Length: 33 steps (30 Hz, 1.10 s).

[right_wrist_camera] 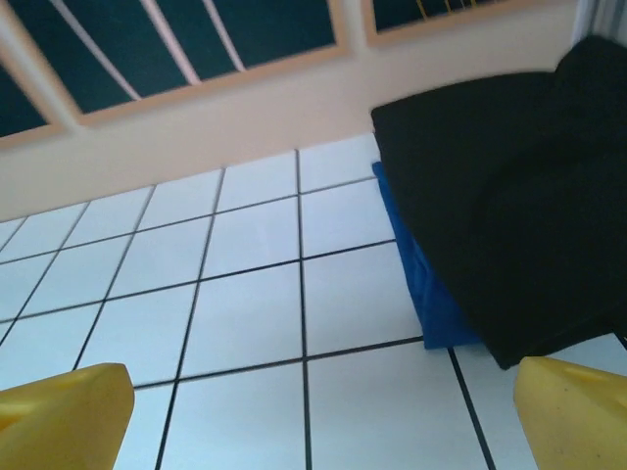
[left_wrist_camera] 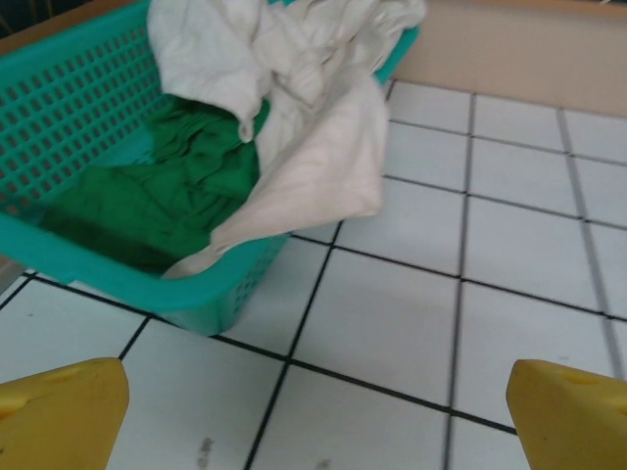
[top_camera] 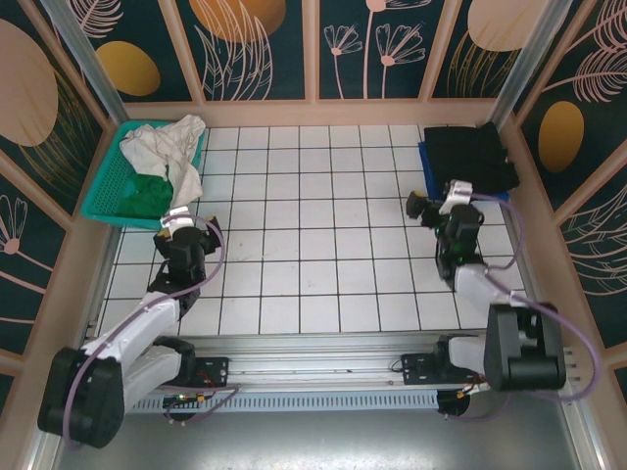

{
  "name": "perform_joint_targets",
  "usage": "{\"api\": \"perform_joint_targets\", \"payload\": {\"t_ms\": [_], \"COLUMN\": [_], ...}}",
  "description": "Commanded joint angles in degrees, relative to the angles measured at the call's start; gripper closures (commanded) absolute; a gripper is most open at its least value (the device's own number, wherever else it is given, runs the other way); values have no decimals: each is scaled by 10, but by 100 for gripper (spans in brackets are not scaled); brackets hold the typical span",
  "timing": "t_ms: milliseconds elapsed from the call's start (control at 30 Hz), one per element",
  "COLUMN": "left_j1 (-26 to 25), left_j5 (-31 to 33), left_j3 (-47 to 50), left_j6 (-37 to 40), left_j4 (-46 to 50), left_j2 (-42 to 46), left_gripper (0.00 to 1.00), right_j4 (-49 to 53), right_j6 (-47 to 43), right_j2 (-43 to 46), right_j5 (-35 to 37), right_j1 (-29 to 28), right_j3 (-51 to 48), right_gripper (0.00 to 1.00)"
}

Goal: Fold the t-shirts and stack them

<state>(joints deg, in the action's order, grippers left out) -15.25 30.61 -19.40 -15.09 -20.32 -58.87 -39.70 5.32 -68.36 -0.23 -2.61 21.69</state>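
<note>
Toward ten o'clock, the teal basket (top_camera: 106,191) holds a pale tee (top_camera: 174,145) draped over a green tee (top_camera: 147,196), both yet to be folded. My left gripper (top_camera: 178,217) hovers beside it, jaws wide and empty, placed to pick. At two o'clock, the black tee (top_camera: 470,157) lies folded on the blue tee (right_wrist_camera: 416,284), forming the stack. My right gripper (top_camera: 443,203) moves near, spread, empty.
</note>
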Motion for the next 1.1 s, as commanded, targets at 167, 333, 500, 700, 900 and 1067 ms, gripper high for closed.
{"api": "perform_joint_targets", "payload": {"t_ms": [167, 333, 500, 700, 900, 1067], "left_j1": [41, 105, 162, 161, 161, 161], "left_j5": [-25, -134, -199, -262, -263, -263], "left_j3": [26, -56, 87, 55, 59, 59], "left_j6": [71, 76, 71, 101, 101, 102], "left_j4": [-309, -266, -569, -520, -524, -524], "left_j2": [-170, -251, -269, -284, -281, -281], "left_gripper": [1, 1, 1, 1, 1, 1], "right_j4": [-302, -239, -464, -401, -399, -398], "right_j6": [-67, -38, -39, -20, -24, -24], "right_j2": [-77, -182, -219, -213, -214, -213], "right_j5": [84, 14, 80, 105, 106, 107], "right_j1": [17, 46, 27, 32, 29, 30], "right_j3": [-133, -42, -140, -113, -111, -111], "right_gripper": [1, 1, 1, 1, 1, 1]}}
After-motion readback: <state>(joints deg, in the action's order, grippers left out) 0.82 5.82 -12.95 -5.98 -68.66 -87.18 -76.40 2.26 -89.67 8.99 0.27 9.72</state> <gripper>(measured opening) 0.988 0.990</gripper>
